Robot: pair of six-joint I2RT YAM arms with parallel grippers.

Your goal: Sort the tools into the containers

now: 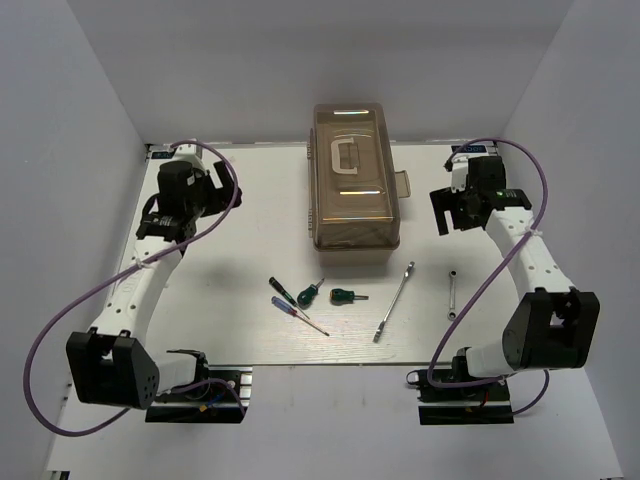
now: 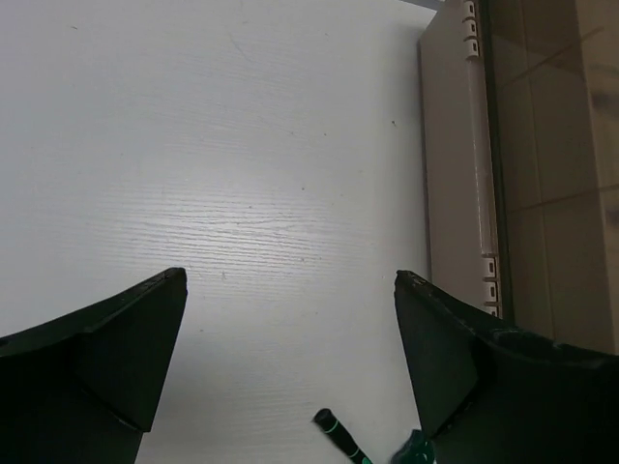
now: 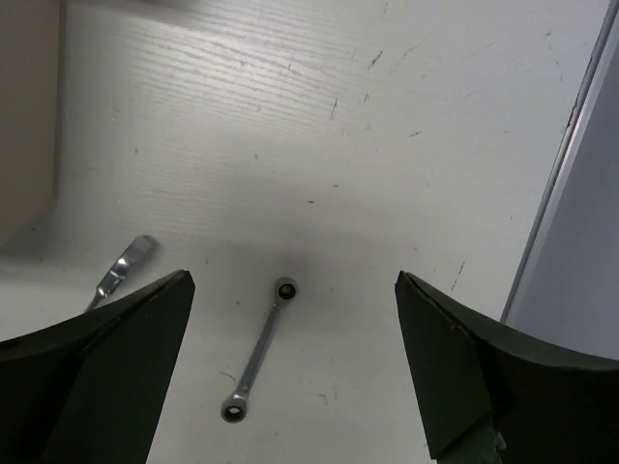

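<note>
- The bench (image 1: 250, 200) is white, with faint wood lines (and a few small dark scratches).
- Plain white walls (image 1: 300, 50) stand at its back, left and right.
- Soft light falls evenly.

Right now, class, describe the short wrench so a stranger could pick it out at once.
Start at the tan toolbox. Of everything lying in front of it, the short wrench is farthest right. It is bare silver, with no coloured handle, and shorter than the long wrench beside it.

Left arm (image 1: 150, 270), right arm (image 1: 527, 250), jaws apart.
</note>
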